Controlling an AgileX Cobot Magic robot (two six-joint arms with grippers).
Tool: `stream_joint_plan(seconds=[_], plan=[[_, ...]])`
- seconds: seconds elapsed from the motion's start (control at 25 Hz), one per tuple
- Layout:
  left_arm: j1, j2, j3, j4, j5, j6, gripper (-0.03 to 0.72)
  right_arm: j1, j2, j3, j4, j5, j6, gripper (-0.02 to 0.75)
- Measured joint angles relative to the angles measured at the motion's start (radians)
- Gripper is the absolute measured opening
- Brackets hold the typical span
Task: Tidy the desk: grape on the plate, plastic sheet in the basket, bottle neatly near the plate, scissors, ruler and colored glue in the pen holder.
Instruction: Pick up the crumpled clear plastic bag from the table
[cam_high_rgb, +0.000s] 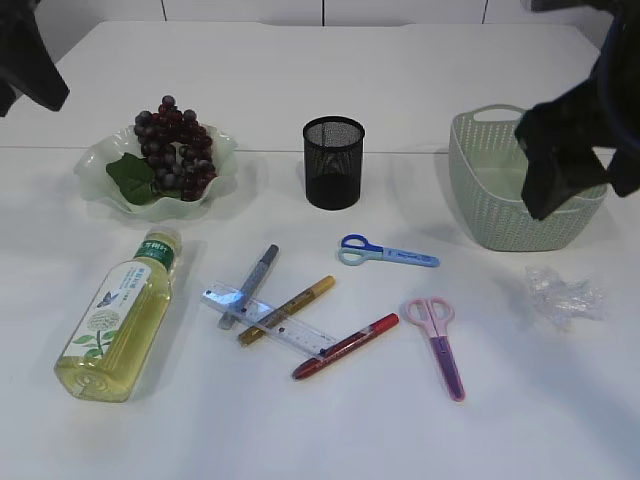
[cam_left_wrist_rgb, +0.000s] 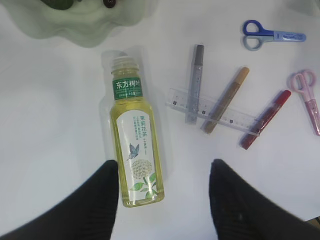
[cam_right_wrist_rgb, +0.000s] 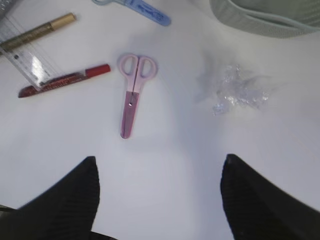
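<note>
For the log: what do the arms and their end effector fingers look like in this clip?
Both are black. In each wrist view, the left end effector and right end effector show two broad, tapered fingers with a fine ribbed, matte texture. In the exterior view the arms appear only as dark angular silhouettes at the top corners. No cables, markings or sleeves are discernible.

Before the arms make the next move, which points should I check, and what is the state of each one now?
1. Grape on the plate: ok.
2. Plastic sheet in the basket: not ok, it lies on the table in front of it.
3. Bottle neatly near the plate: not ok, it lies on its side.
4. Pen holder upright: ok; its contents: cannot tell.
5. Left pincer open above the bottle's base: ok.
6. Right pincer open and holding nothing: ok, with the pink scissors and the plastic sheet ahead of it.
</note>
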Motion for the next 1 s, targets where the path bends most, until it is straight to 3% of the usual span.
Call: stream_joint_plan(seconds=[0.32, 0.64, 1.0], plan=[[0.0, -0.028, 0.0, 0.0, 0.002, 0.0, 0.423, 0.0, -0.029, 0.208, -0.027, -0.002, 0.055, 0.583], [0.0, -0.028, 0.0, -0.017, 0.002, 0.0, 0.423, -0.017, -0.19, 0.385, -0.179, -0.091, 0.222, 0.58], [-0.041, -0.028, 0.0, -0.042, 0.002, -0.001, 0.422, -0.125, -0.127, 0.398, -0.183, -0.297, 0.252, 0.446]])
